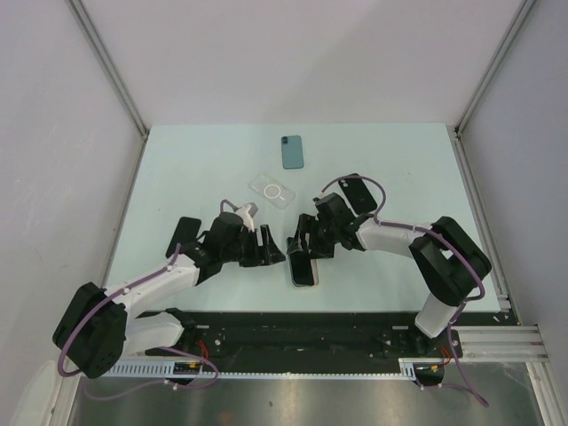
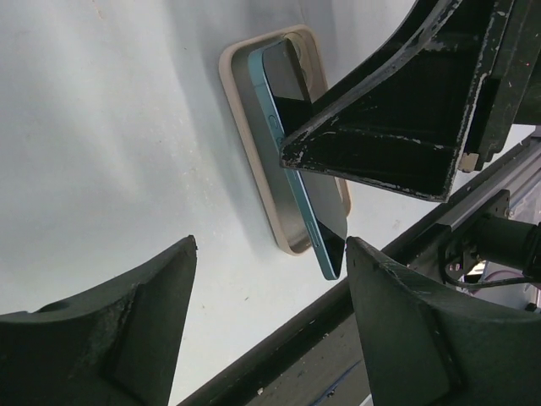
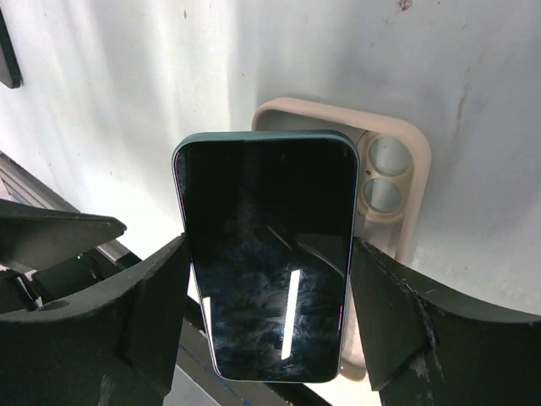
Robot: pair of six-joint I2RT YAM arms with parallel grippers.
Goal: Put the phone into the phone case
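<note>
A blue phone point(image 3: 266, 254) with a dark screen is gripped by its two long sides in my right gripper point(image 3: 269, 252). It is tilted over a beige phone case point(image 3: 397, 139) that lies open side up on the table, with its near end raised. In the left wrist view the phone's point(image 2: 293, 186) blue edge slants up out of the case point(image 2: 243, 127). My left gripper point(image 2: 270, 245) is open and empty, just left of the case. In the top view only the right point(image 1: 303, 245) gripper is over the phone point(image 1: 304, 269) near the front edge.
A second teal phone point(image 1: 293, 152) lies at the back middle. A clear case point(image 1: 272, 189) lies in front of it. A black case or phone point(image 1: 359, 192) lies by the right arm. The black front rail point(image 1: 337, 328) runs close in front of the beige case.
</note>
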